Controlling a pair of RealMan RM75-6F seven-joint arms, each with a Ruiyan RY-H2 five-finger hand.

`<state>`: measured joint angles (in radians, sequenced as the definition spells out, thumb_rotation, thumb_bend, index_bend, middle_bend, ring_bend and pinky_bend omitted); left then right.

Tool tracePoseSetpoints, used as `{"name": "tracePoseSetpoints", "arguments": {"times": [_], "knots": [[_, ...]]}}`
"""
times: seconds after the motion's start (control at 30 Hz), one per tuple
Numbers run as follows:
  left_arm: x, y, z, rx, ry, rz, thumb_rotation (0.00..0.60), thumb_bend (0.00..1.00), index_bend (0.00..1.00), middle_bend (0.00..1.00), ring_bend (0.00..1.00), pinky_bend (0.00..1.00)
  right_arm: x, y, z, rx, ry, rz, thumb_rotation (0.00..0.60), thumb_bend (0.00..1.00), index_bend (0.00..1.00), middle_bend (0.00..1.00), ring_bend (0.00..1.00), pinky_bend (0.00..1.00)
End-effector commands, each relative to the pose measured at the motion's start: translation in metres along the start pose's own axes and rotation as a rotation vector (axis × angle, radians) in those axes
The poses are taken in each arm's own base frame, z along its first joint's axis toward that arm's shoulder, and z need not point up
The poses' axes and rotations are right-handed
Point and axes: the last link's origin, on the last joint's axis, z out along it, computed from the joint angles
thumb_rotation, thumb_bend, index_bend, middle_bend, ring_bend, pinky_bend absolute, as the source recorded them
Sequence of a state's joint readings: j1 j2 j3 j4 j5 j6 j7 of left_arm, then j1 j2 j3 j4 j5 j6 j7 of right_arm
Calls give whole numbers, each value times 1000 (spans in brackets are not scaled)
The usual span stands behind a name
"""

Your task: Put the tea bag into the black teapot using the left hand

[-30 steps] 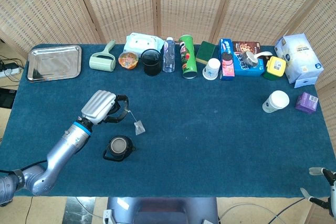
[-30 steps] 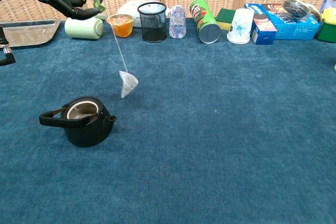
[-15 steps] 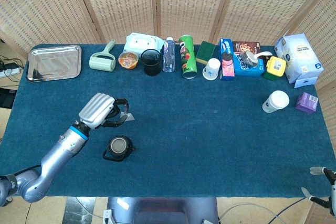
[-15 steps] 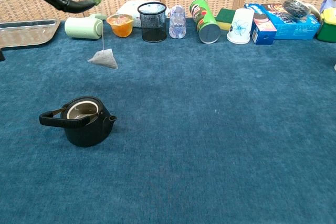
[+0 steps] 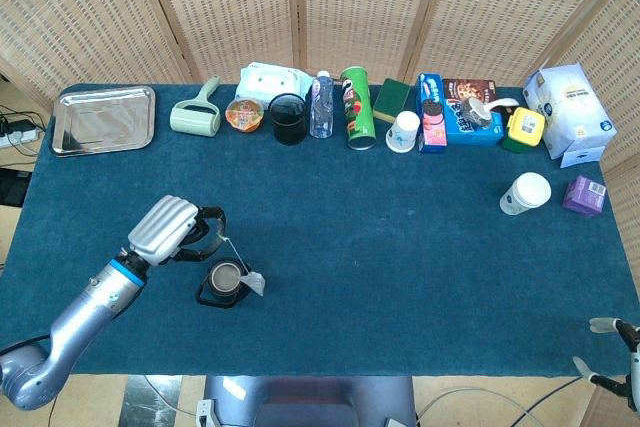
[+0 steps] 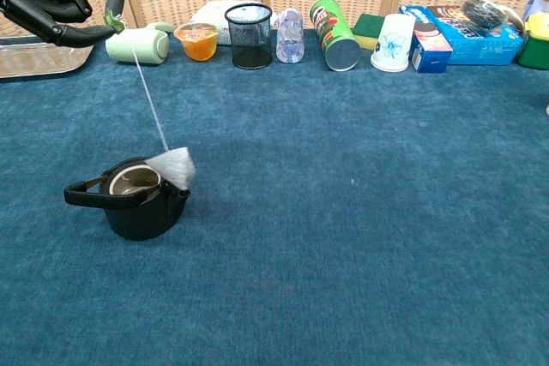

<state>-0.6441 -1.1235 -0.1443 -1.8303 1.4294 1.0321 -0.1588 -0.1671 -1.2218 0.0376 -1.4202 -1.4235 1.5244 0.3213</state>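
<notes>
The left arm point(image 5: 70, 322) enters from the lower left corner of the head view and extends up and to the right over the blue table point(image 5: 400, 247). The left hand point(image 5: 170, 232) is raised above the table, back plate facing up, just left of the teapot point(image 5: 226, 283). In the chest view its fingers point(image 6: 64, 33) are curled together and pinch the green tag point(image 6: 112, 20) at the upper end of the string point(image 6: 150, 100).

The string runs taut and slanted, down and to the right, from the tag to the tea bag point(image 6: 174, 166). The tea bag hangs in the air at the right rim of the teapot, above the spout side; it appears blurred. It is not inside the opening.

The teapot stands upright on the table with no lid on it, handle point(image 6: 94, 196) pointing left in the chest view.

The right hand point(image 5: 610, 352) shows only as fingertips at the lower right edge of the head view; its fingers are apart.
</notes>
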Motion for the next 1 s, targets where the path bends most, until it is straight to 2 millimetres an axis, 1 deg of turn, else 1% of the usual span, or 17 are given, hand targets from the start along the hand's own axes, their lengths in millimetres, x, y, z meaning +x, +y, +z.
{"name": "tracePoseSetpoints", "arguments": {"times": [0.03, 0.57, 0.8, 1.0], "knots": [[0, -2, -2, 6, 3, -7, 600, 470, 626, 1000, 1000, 956, 0, 0, 0, -1, 1, 0, 600, 218, 361, 393, 316, 298], [-4, -12, -24, 29, -6, -39, 600, 470, 626, 1000, 1000, 956, 0, 1, 0, -11, 2, 0, 600, 216, 362, 393, 316, 300], [-10, -17, -28, 47, -18, -61, 600, 470, 625, 1000, 1000, 957, 1, 4, -2, -21, 6, 0, 600, 218, 362, 393, 316, 300], [-12, -18, -32, 48, -16, -69, 600, 471, 626, 1000, 1000, 956, 0, 4, -2, -22, 4, 0, 600, 217, 361, 393, 316, 300]]}}
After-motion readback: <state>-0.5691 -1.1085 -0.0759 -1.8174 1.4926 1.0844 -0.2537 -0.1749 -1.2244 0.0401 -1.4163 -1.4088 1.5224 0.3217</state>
